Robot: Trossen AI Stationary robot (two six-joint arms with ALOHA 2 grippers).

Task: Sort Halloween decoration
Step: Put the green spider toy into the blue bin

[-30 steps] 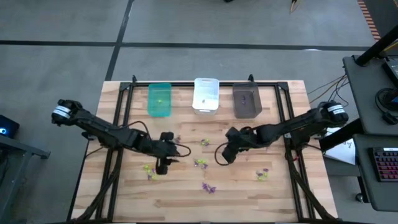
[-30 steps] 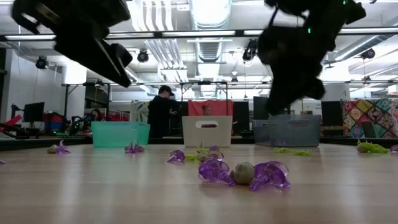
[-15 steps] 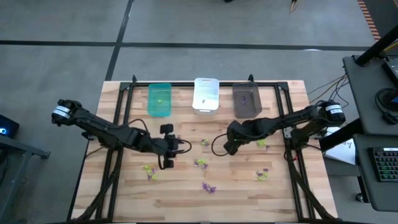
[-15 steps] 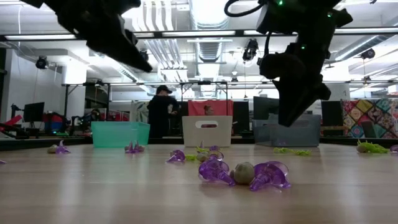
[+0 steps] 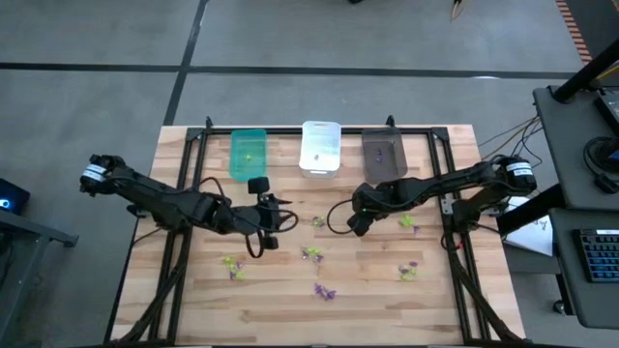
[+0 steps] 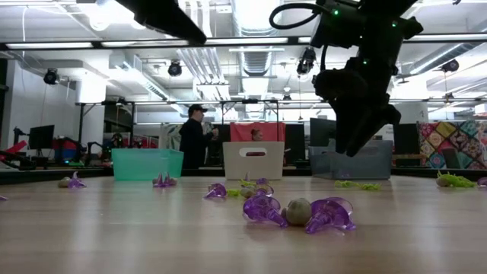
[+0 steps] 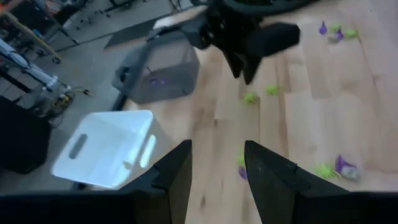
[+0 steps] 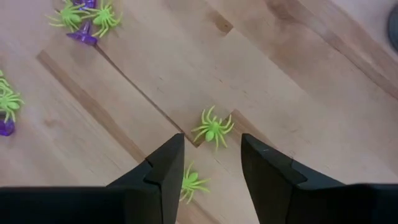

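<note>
From above we saw both grippers, left gripper (image 5: 266,215) and right gripper (image 5: 354,225), fingers apart and empty, while the right wrist view showed green spider trinkets (image 8: 212,128) on the desk (image 5: 435,280) beneath it, at the high view's three o'clock.

Hidden, cropped and too small to read

In the low view the left arm (image 6: 163,15) is cut off by the top edge, so its hand is partly out of that picture; from overhead, the contents of the green bin (image 5: 248,155) and dark grey bin (image 5: 383,157) are only tiny specks. In the right wrist view one green spider (image 8: 191,182) is partly hidden behind the right hand (image 8: 211,180), and a purple trinket (image 8: 5,127) is cropped at the edge.
</note>
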